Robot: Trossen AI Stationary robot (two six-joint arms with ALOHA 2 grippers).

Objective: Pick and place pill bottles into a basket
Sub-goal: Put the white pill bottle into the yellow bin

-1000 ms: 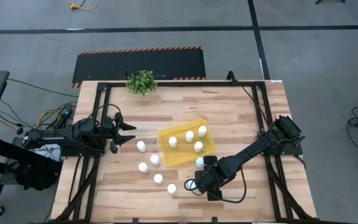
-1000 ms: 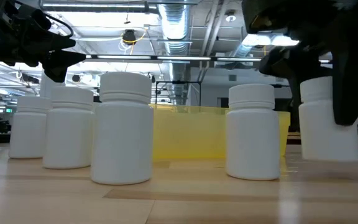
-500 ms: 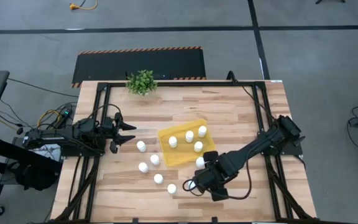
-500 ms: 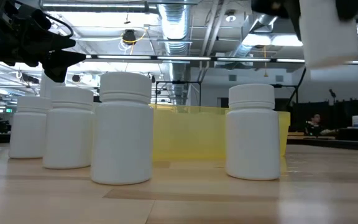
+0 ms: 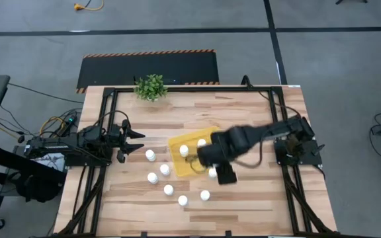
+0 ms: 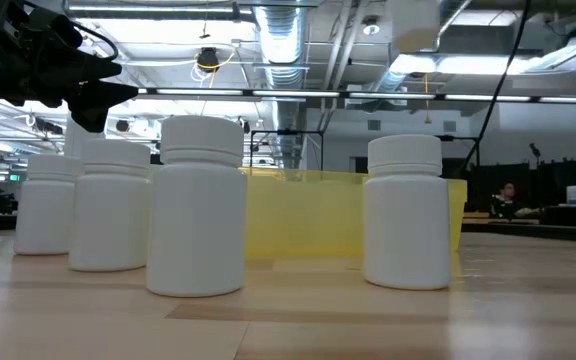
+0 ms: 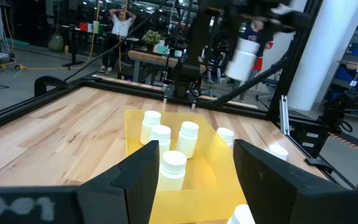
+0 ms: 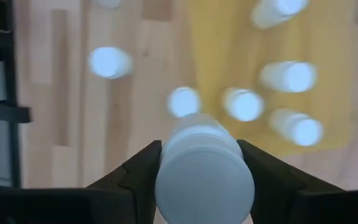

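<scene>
Right hand [image 8: 201, 163]: clamped on one white pill bottle [image 8: 204, 171], a finger pressed to each side of the smooth cylinder. The bottle's long axis runs roughly vertical, cap end toward the wrist camera. In the high view this hand [image 5: 207, 157] is blurred and hangs above the yellow basket [image 5: 177, 163], over the basket's edge nearest the front of the tabletop. The left wrist view shows the carried bottle [image 7: 244, 57] well above the basket, clear of everything.

Basket: shallow, rectangular, glossy yellow plastic with low walls, set askew to the tabletop [image 5: 256, 112] edges. Standing bottles are visible inside it, all upright with caps up; the overhanging arm hides part of the interior, so the count cannot be confirmed. One further bottle [image 5: 212, 173] stands just beside the basket's front edge, under the arm.

Loose bottles: six upright white cylinders [image 5: 168, 190] on the pale wood-plank tabletop in front of and to the left of the basket, apart from one another with open wood between them. Wide bare planks lie behind the basket.

Left hand [image 5: 137, 143]: to the left of the basket, fingers parted and holding nothing; in its wrist view the fingers [image 7: 142, 171] frame the basket.

Potted green plant [image 5: 151, 86]: behind the basket, at the tabletop's far edge.
</scene>
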